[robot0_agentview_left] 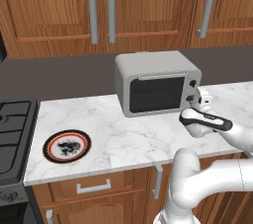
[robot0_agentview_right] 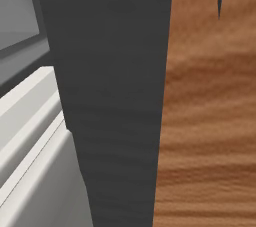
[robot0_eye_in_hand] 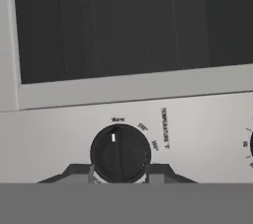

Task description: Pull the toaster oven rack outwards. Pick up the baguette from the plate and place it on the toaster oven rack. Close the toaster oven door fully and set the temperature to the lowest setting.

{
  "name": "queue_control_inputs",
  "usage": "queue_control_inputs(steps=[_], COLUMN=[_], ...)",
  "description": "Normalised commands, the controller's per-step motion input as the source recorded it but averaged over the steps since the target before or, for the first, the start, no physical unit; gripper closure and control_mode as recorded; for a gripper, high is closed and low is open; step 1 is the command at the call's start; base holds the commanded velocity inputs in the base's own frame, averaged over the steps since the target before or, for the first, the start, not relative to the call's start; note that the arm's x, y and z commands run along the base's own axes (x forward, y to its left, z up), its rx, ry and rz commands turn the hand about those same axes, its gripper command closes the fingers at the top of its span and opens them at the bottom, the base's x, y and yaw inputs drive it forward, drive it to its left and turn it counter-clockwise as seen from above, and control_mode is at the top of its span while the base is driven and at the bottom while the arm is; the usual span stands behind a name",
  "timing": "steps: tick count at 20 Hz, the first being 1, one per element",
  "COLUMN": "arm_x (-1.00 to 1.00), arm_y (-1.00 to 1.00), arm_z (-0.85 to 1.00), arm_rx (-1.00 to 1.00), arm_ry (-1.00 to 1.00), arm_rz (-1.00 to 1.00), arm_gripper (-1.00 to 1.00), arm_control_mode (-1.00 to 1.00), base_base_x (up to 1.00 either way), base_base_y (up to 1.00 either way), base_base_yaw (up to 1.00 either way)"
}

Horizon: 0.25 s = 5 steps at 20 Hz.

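Stove burners (robot0_agentview_left: 12,134) in black sat at the far left of the left base view, flush against a white marble counter (robot0_agentview_left: 128,139). On that counter, near its front left corner, lay the plate (robot0_agentview_left: 66,145), round with a black and red-orange rim and a dark pattern on its white centre; nothing rested on it. Above, wooden wall cabinets (robot0_agentview_left: 59,6) carried long grey bar handles (robot0_agentview_left: 92,10). Further right, toward the back of the counter, stood the toaster oven (robot0_agentview_left: 158,84), light grey with rounded corners. Its toaster oven door (robot0_agentview_left: 156,93) was shut, the dark glass flush in the frame and the slim bar handle running along the top edge. The baguette and the rack could not be made out through the dark glass.

At the oven's right front panel the gripper (robot0_agentview_left: 197,98) met the lower of the two knobs, with the white arm reaching in from the lower right. In the hand view, which was rolled on its side, the fingers (robot0_eye_in_hand: 74,172) stood narrow, one on either side of a black temperature knob (robot0_eye_in_hand: 120,153) and pinching it. The knob's white mark pointed close to the word "Warm". A second dial (robot0_eye_in_hand: 251,145) peeked in at the right edge.
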Motion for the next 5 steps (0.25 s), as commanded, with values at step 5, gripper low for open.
queue_control_inputs(steps=[5], arm_x=[0.00], arm_y=[-0.42], arm_z=[0.00], arm_rx=[-0.15], arm_ry=[0.00], arm_rz=[0.04], arm_gripper=[1.00], arm_control_mode=[-1.00], base_base_x=[0.00], base_base_y=[0.00], base_base_yaw=[0.00])
